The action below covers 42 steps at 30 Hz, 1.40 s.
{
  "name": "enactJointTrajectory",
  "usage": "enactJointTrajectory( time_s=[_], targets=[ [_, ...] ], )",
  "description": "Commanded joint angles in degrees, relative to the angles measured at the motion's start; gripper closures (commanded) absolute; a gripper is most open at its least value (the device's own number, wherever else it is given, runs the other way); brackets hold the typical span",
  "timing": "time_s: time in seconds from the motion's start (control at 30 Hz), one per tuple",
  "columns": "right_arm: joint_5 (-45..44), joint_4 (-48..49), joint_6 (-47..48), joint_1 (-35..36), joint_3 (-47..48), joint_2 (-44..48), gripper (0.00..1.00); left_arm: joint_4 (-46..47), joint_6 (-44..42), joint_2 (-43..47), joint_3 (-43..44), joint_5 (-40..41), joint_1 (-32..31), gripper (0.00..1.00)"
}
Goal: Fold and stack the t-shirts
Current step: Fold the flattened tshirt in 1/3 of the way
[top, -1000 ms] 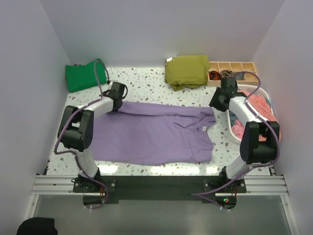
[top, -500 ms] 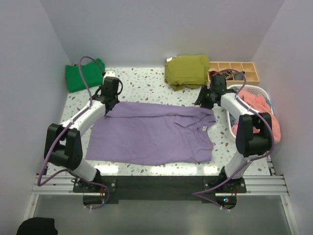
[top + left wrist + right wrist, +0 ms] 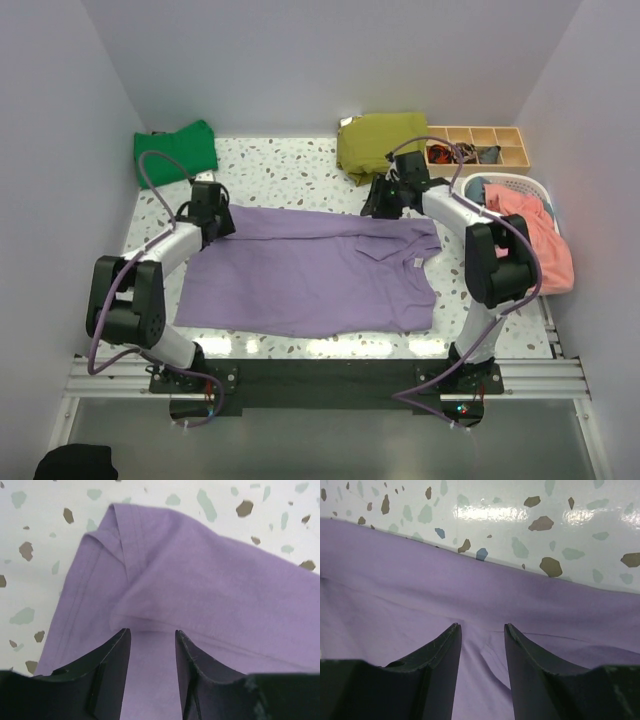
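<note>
**A:** so where's the lavender-purple cotton t-shirt [image 3: 310, 275] sitting?

**B:** Spread out flat mid-table on the speckled white tabletop [image 3: 290, 178]. The left gripper [image 3: 152, 632] is at its far-left corner and the right gripper [image 3: 482, 626] is at its far edge, over to the right. Both have their fingers partly apart with nothing pinched. The bright green cotton t-shirt [image 3: 176, 152] is folded back-left.

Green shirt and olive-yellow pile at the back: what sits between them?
Nothing: only bare speckled tabletop separates the green shirt from the olive pile, seen in the top view.
</note>
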State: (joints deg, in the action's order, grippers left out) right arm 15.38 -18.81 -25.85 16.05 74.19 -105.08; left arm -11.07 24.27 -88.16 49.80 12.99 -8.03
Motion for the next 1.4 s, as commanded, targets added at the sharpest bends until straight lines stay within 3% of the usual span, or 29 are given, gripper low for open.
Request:
enactJointTrajectory(
  time_s=[0.0, 0.23, 0.57, 1.23, 1.37],
  targets=[
    [1.41, 1.32, 1.15, -0.76, 3.24, -2.23, 0.56, 8.59, 1.57, 0.45, 1.17, -2.53, 3.63, 0.54],
    [2.55, 1.05, 1.68, -0.76, 4.38, -4.43, 0.57, 15.46, 4.82, -4.21, 0.74, -10.18, 10.58, 0.55],
    [3.78, 1.58, 2.11, -0.67, 4.21, -5.4, 0.57, 23.62, 8.33, -9.74, -2.95, -15.27, 11.81, 0.58],
    [8.0, 4.22, 2.73, 2.49, -0.27, -6.98, 0.57, 30.49, 11.85, -11.51, -6.82, -9.48, 12.43, 0.6],
    [6.86, 4.66, 2.73, 2.67, -2.12, -7.33, 0.61, 30.76, 12.55, -12.74, -6.03, -9.56, 12.51, 0.67]
  ],
)
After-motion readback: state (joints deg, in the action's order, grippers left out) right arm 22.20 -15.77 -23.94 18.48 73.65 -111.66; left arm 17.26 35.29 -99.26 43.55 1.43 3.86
